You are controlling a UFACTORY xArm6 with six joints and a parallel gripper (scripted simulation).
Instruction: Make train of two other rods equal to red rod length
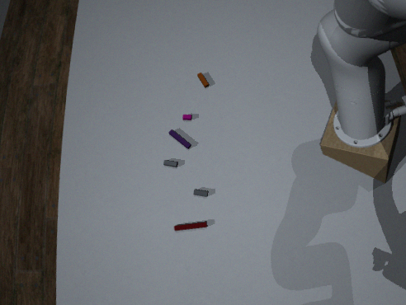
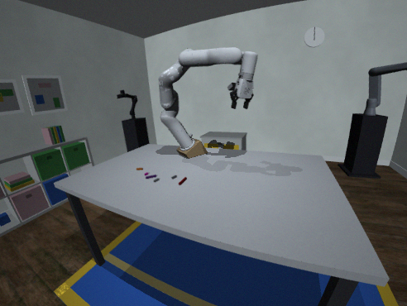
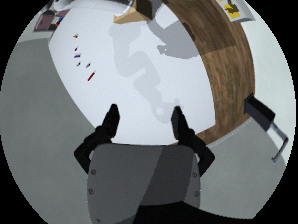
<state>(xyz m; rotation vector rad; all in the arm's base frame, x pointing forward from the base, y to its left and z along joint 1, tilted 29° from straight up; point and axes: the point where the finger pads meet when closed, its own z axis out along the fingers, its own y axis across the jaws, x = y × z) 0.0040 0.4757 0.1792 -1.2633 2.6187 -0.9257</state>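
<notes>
Six rods lie apart on the grey table [image 1: 124,255] [image 2: 248,194]. In the overhead view, from back to front: an orange rod [image 1: 202,80] [image 2: 140,169], a magenta rod [image 1: 187,117] [image 2: 146,174], a purple rod [image 1: 180,138] [image 2: 150,177], a grey rod [image 1: 170,163] [image 2: 155,180], a second grey rod [image 1: 200,192] [image 2: 174,177], and the red rod [image 1: 191,226] [image 2: 182,180]. None touch. In the wrist view they show as tiny marks, the red rod [image 3: 91,76] clearest. My gripper [image 2: 240,103] [image 3: 145,111] is open and empty, high above the table and far from the rods.
The arm's wooden base block [image 1: 359,152] [image 2: 191,150] stands on the table at the back. The arm's shadow falls on the table right of the rods. A shelf unit [image 2: 41,174] stands left of the table, a small cabinet [image 2: 223,140] behind it.
</notes>
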